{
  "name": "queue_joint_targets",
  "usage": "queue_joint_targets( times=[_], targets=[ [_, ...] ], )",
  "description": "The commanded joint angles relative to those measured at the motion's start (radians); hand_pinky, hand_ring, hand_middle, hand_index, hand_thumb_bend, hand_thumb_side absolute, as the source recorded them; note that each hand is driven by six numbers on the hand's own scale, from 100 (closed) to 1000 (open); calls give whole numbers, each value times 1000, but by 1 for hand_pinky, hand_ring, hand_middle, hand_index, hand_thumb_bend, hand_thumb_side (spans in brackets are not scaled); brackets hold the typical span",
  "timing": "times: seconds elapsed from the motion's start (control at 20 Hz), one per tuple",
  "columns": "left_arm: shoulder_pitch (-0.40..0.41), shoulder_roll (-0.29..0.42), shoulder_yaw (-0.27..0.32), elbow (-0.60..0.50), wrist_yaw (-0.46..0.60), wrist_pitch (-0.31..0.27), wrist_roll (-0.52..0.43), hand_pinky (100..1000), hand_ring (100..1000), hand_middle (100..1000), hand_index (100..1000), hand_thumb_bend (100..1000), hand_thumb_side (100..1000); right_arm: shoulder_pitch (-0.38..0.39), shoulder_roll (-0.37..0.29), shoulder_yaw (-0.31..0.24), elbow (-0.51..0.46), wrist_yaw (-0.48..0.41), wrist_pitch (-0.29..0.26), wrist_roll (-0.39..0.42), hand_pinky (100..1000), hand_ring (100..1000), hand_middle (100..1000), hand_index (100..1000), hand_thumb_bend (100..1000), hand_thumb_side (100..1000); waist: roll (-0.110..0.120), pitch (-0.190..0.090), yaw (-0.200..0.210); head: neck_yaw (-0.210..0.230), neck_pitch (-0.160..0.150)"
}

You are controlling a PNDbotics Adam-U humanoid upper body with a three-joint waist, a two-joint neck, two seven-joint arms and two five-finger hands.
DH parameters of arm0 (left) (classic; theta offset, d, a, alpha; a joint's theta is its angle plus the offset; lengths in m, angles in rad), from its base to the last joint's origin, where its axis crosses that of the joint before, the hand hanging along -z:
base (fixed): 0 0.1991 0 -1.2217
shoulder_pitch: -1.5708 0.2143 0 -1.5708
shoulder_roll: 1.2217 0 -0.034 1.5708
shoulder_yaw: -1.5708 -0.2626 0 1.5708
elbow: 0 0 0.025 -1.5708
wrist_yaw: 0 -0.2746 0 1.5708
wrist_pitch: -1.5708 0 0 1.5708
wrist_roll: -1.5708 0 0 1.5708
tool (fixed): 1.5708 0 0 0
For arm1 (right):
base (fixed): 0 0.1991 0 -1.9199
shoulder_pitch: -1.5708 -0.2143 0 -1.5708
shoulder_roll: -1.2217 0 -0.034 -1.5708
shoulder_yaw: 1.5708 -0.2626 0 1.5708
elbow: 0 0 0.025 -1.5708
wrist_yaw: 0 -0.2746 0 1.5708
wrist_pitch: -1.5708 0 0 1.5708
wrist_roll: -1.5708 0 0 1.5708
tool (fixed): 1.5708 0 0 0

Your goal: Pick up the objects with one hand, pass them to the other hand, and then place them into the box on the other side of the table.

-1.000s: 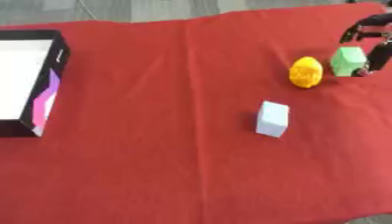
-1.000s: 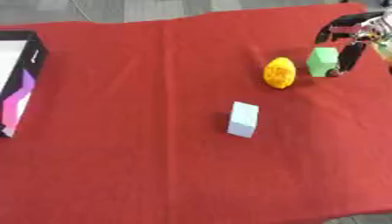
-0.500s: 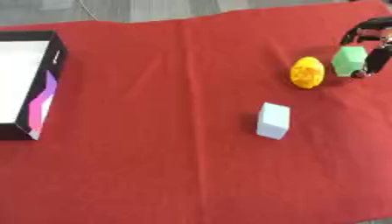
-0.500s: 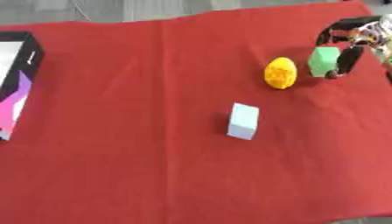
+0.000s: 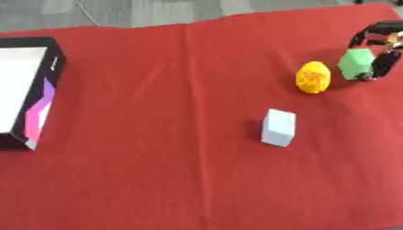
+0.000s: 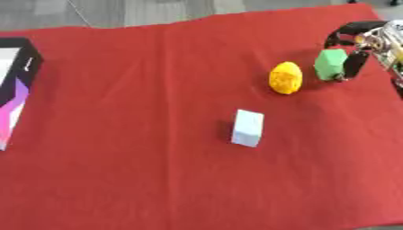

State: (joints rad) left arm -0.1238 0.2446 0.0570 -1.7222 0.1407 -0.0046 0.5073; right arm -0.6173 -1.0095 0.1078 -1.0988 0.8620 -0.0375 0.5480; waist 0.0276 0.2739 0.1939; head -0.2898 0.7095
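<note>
Red cloth [image 5: 157, 179]: matt, soft, faint creases. Yellow egg-shaped object [image 5: 313, 77]: rough, pitted surface. Green block [image 5: 355, 63] and pale blue block [image 5: 279, 127]: smooth, matt. Box [image 5: 49, 90] at left: glossy printed card, white inside.

Bright even light, soft small shadows, slight overall blur

On the cloth-covered tabletop [image 5: 157, 179] you have the open box [image 5: 24, 90] against the left edge, well apart from everything else. Toward the far right corner your right hand [image 6: 358, 47] curls round a block [image 6: 330, 64], and just left of that block, slightly nearer you, sits an egg-shaped object [image 6: 285, 77]. A second block [image 5: 279, 127] stands nearer you and left of the egg-shaped object, close to the tabletop's middle.
</note>
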Motion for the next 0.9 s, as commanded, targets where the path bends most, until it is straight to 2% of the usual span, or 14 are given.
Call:
queue_joint_targets(
  times=[0.05, 0.6, 0.9],
  targets=[
    [-8, 15, 1, -22, 4, 0, 0, 798, 701, 833, 797, 238, 898, -18, -33, -19, 3, 13, 4, -4, 973, 854, 836, 858, 445, 100, 10, 2, 0, 0, -11],
    [-7, 14, 2, -23, 4, 1, 3, 799, 701, 833, 797, 237, 899, -5, -43, -23, -7, 1, -1, 7, 974, 854, 830, 847, 424, 100, 10, 4, 0, 1, -9],
    [-8, 13, 2, -22, 2, 3, 4, 800, 702, 833, 797, 237, 900, -4, -45, -24, -11, -7, -1, 17, 974, 856, 830, 840, 380, 100, 8, 6, -2, 4, -6]
  ],
)
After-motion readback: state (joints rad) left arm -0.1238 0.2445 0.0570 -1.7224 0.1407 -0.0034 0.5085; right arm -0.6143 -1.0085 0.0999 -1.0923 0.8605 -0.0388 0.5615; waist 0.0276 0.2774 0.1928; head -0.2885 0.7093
